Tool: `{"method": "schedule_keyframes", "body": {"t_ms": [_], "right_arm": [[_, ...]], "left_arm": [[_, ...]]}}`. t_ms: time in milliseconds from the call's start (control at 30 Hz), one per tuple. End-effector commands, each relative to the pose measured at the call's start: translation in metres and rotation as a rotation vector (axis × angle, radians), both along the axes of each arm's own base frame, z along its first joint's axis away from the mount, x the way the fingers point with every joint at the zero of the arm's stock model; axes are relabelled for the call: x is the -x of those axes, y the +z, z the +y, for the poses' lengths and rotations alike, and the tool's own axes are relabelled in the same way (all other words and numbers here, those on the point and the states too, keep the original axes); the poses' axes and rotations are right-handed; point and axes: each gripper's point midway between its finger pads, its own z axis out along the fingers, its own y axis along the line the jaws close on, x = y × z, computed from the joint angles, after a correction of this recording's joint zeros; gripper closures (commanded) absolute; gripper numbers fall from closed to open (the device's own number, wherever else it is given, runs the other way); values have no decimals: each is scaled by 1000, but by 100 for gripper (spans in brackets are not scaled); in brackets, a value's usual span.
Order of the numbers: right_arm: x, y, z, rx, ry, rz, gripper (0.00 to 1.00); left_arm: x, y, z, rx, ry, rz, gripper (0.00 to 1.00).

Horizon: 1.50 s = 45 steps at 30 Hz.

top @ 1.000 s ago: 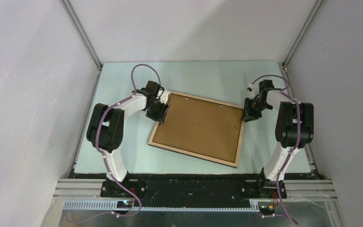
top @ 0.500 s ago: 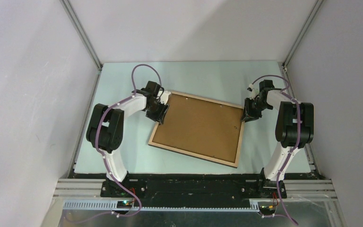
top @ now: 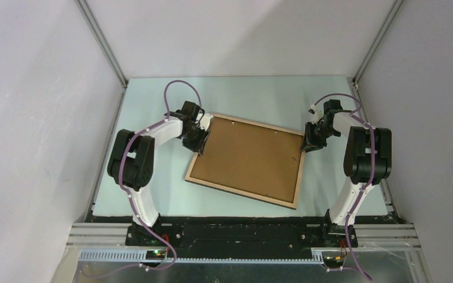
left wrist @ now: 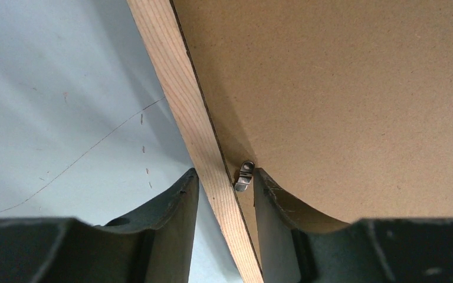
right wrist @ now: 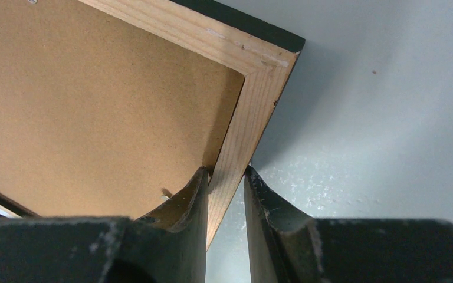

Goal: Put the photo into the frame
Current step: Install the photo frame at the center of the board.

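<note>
Seemingly to brace the face-down frame (right wrist: pixel 253 112), the right hand (right wrist: pixel 227 177) pinches its rail while the left hand (left wrist: pixel 224 177) loosely straddles a clip (left wrist: pixel 245 175).

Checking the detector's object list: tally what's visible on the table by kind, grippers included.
frame: 1
backing board: 1
metal clip: 1 seen clearly
grippers: 2, left gripper and right gripper
photo: 0 in view
Total: 5
</note>
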Motion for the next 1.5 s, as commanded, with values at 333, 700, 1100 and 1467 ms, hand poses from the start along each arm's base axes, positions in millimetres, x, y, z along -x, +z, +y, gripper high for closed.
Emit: {"method": "schedule_keyframes", "body": {"t_ms": [333, 700, 1100, 1467], "right_arm": [[-14, -5, -2, 11, 36, -46, 88], [-14, -7, -2, 11, 39, -45, 88], [-14, -7, 0, 4, 49, -45, 88], [-13, -8, 2, 0, 52, -35, 88]], "left_arm": [[-4, 12, 10, -32, -17, -49, 63], [-6, 10, 4, 0, -30, -38, 72], [-12, 16, 1, 14, -39, -80, 100], [-15, 23, 6, -4, -10, -114, 51]]}}
